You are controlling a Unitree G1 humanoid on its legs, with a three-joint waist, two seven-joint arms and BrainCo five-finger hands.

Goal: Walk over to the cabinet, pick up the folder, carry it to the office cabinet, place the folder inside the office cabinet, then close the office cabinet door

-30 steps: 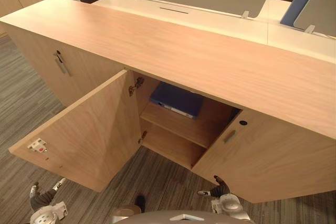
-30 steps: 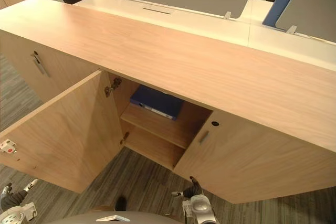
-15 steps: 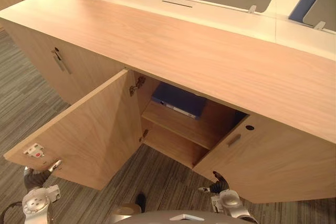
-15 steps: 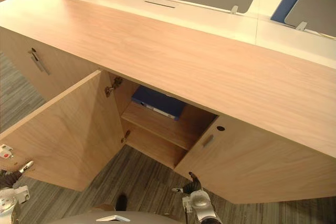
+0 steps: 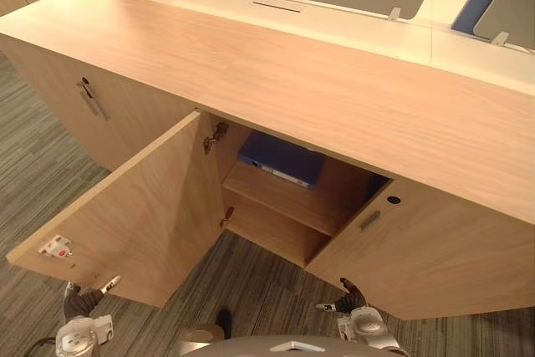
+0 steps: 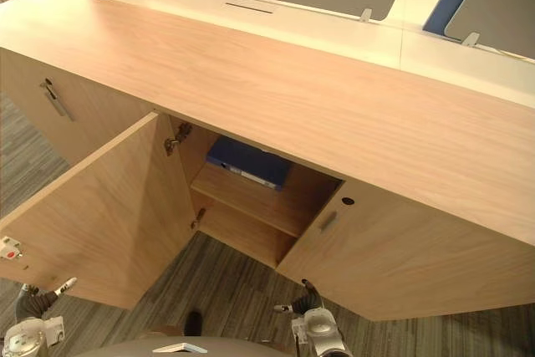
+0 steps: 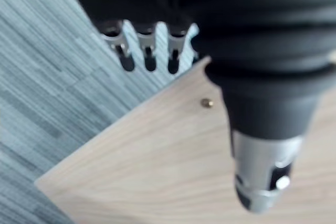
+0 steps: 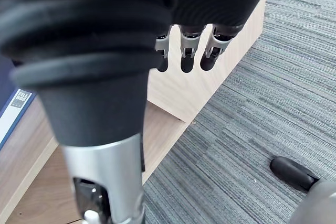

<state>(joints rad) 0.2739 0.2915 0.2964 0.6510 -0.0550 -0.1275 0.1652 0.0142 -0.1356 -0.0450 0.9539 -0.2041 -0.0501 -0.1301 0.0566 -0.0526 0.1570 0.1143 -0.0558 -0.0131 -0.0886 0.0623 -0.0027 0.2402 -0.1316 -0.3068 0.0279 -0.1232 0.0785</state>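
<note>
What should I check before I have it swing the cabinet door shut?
1. Folder inside, on the upper shelf: ok.
2. Folder set back from the shelf's front edge, out of the door's swing: ok.
3. Left hand free, fingers relaxed: ok.
4. Left hand touching the open door at its lower outer corner: cannot tell.
5. Right hand out of the opening, low before the shut right-hand door: ok.
6. Door closed: not ok, it stands wide open.
</note>
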